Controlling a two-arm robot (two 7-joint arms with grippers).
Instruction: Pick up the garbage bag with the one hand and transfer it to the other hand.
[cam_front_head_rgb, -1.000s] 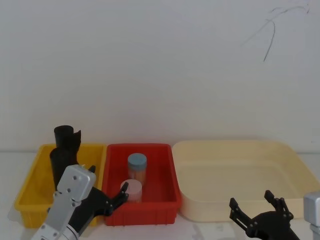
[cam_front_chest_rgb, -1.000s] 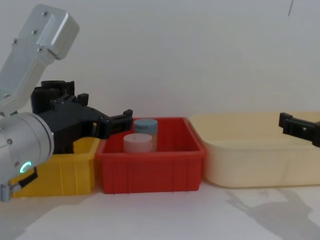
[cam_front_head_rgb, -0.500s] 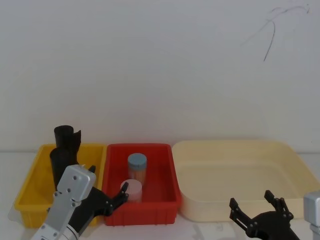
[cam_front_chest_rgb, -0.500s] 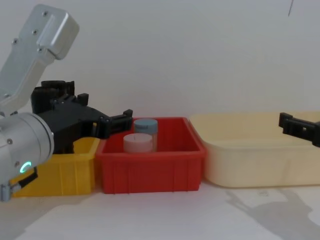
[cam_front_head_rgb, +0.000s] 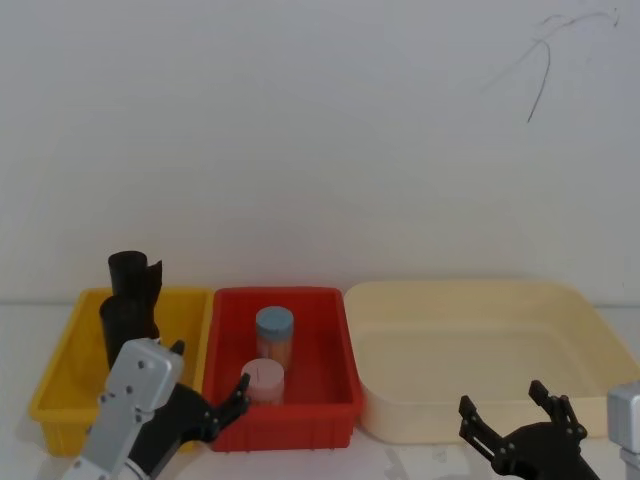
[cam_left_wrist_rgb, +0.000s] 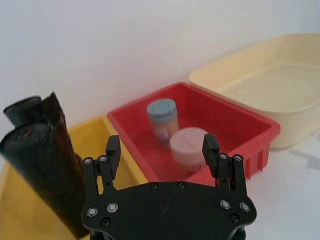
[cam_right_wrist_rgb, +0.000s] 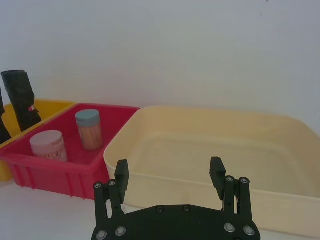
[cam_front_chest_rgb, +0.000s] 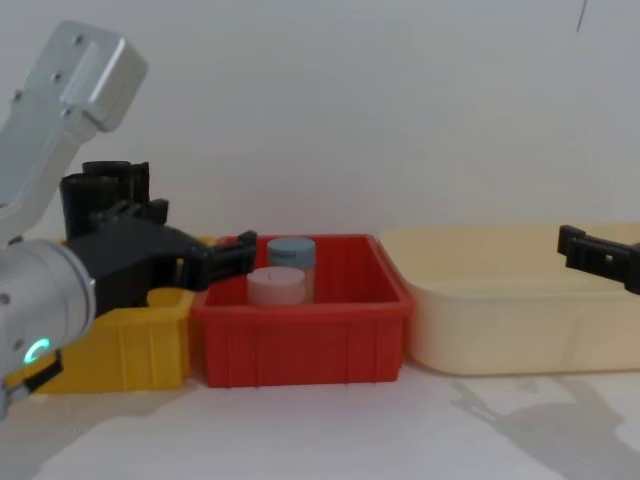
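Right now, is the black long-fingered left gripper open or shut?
Open. The left gripper has its fingers wide apart, nothing held between them; the red plastic bin shows through the gap.

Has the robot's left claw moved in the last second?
Yes. In the chest view the left gripper has slipped lower and leftward: its fingertip now sits about level with the red bin's rim, not above it.
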